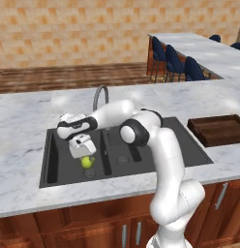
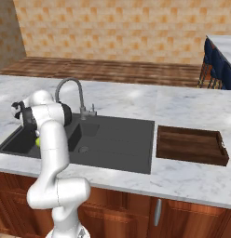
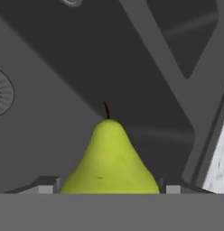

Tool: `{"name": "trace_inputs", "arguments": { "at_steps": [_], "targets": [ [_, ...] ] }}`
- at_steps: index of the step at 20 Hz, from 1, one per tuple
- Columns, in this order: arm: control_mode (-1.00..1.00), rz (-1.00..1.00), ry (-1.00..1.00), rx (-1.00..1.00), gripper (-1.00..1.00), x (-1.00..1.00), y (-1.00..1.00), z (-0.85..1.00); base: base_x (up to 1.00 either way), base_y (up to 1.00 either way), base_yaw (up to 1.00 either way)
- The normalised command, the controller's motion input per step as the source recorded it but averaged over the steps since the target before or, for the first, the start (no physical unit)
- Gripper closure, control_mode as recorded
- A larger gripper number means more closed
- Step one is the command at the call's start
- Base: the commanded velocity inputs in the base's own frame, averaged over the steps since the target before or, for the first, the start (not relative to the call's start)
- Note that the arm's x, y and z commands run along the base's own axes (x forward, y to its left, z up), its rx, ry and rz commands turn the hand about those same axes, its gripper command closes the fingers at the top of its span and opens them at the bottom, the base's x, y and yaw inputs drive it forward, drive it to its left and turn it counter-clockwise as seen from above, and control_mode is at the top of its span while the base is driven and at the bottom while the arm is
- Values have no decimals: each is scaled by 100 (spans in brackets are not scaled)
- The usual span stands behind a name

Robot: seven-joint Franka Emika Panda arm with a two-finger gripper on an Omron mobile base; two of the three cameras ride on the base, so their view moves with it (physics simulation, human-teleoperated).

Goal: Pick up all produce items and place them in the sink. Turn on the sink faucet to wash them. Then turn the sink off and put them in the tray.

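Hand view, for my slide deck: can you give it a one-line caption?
Yellow-green pear with a dark stem between the gripper fingertips, above the dark grey sink basin.

Glossy white rounded arm segments, dark joint bands, a boxy white gripper (image 1: 83,154).

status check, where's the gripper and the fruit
Gripper low over sink bowl, pear between its fingers. Grip unconfirmed. Faucet behind, tray off to the right.

Yellow-green pear (image 3: 109,158), dark grey sink (image 1: 156,160), dark brown tray (image 2: 192,145)
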Motion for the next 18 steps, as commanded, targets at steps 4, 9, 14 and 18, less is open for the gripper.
{"name": "trace_inputs", "arguments": {
  "at_steps": [4, 9, 14, 18],
  "targets": [
    [-100, 0, -3, 0, 100, 70, 1, -67, 0, 0, 0],
    [-100, 0, -4, 0, 100, 58, 0, -66, 0, 0, 0],
    [-100, 0, -4, 0, 100, 32, 21, -60, 0, 0, 0],
    [-100, 0, -8, 0, 100, 40, 16, -52, 0, 0, 0]
  ]
}}
